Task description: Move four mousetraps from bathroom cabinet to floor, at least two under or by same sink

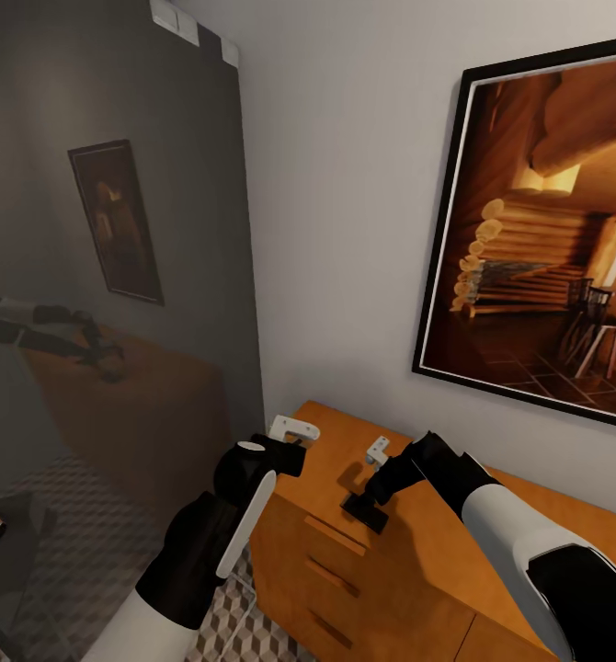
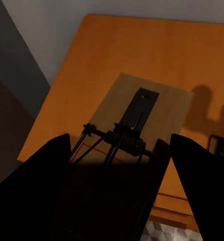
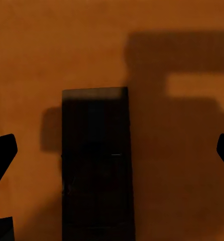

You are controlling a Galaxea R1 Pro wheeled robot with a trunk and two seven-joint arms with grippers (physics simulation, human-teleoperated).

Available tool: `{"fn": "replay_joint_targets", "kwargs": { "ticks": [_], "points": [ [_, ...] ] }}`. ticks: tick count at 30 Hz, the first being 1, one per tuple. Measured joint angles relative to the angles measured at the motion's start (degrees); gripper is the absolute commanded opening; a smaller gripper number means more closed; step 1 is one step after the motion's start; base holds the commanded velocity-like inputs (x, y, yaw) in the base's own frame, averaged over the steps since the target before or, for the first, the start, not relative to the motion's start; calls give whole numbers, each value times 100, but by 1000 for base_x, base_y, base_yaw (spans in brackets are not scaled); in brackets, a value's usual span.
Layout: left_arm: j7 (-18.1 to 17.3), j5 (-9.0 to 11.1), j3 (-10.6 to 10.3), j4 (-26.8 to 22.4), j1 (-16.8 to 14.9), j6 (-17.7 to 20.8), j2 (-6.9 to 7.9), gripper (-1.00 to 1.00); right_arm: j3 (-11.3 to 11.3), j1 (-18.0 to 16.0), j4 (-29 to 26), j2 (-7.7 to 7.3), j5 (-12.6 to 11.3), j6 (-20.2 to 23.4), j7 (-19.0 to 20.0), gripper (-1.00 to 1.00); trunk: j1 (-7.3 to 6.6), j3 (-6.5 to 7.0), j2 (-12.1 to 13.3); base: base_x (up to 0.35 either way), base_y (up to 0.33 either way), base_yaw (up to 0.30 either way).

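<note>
Standing at the wide orange-brown wooden cabinet [image 1: 529,515], which is filling the head view from 4 to 6 o'clock. Noting a large black-framed picture of a log interior [image 1: 538,230] hanging on the pale wall at 2 o'clock. Seeing a strip of cube-patterned bathroom floor [image 1: 218,634] at 7 o'clock, below the cabinet's corner.

Reaching over the cabinet top with both arms. Holding the left gripper [image 1: 294,429] above the top's near corner, its dark fingers [image 2: 36,181] lying close along both long edges of a tan flat rectangular mousetrap [image 2: 142,105] with a black spring bar. Judging it gripped and lifted clear, though contact is lost in shadow.

Hovering the right gripper [image 1: 377,469] at centre with fingers spread wide. Noting a dark flat slab [image 3: 97,160] between them, too dark to identify.

Judging the step as taking a trap off the cabinet. Expecting next to need swinging left and lowering to the tiles near the sink.
</note>
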Motion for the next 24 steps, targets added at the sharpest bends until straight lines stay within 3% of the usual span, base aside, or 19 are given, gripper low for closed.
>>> {"fn": "replay_joint_targets", "kwargs": {
  "ticks": [24],
  "points": [
    [0,16,-3,-8,0,5,17,-100,44,0,117,38,24,68,17,100,0,0,0,0,0,0]
  ]
}}
